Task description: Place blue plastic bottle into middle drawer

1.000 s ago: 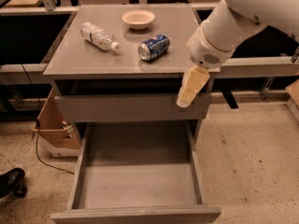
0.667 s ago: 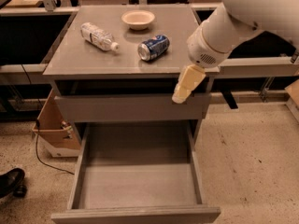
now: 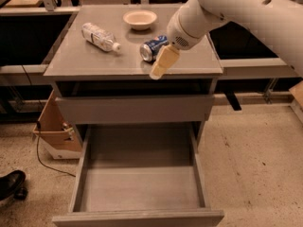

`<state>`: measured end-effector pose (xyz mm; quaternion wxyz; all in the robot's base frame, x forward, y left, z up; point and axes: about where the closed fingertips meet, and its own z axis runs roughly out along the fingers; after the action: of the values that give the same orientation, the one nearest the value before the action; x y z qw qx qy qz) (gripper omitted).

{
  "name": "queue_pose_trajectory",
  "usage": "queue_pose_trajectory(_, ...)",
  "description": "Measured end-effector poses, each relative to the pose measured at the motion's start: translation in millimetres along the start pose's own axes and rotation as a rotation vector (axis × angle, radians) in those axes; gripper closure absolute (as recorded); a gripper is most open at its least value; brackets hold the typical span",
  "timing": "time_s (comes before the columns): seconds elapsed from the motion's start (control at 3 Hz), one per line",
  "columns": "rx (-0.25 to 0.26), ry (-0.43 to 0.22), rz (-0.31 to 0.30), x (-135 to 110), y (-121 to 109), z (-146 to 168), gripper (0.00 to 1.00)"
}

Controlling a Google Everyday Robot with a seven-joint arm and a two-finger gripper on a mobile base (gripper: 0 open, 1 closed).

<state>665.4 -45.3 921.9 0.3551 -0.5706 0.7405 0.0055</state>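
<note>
- Camera view: no writing can be read here. The blue plastic bottle has a pale label with blurred print, and the blue-and-silver can shows no legible brand.
- The bottle lies on its side in the upper left of the frame, on the grey cabinet top. Its white cap points toward the lower right.
- It sits well apart from the can, with the cream bowl behind and between them.
- The middle drawer is pulled wide open across the bottom of the frame, bare grey floor showing. The closed drawer front sits above it.
- The gripper hangs at frame centre over the front edge of the cabinet top, just right of the can. I cannot tell whether the claw is apart or together.
- Compared with a second ago, the gripper has swung up and left, from in front of the closed drawer to beside the can. Bottle, can and bowl have not budged.
- At lower left are a cardboard box and a black shoe.
</note>
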Motion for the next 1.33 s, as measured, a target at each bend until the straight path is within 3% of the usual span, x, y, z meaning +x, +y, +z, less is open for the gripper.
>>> queue_pose_trajectory(0.67,0.063,-0.081,0.105,-53.7,-59.9,66.6,0.0)
queue_pose_trajectory(1.0,0.073,-0.107,0.2,-79.9,-77.4,122.0,0.0)
queue_pose_trajectory(1.33,0.061,-0.123,0.264,-93.4,-80.9,154.9,0.0)
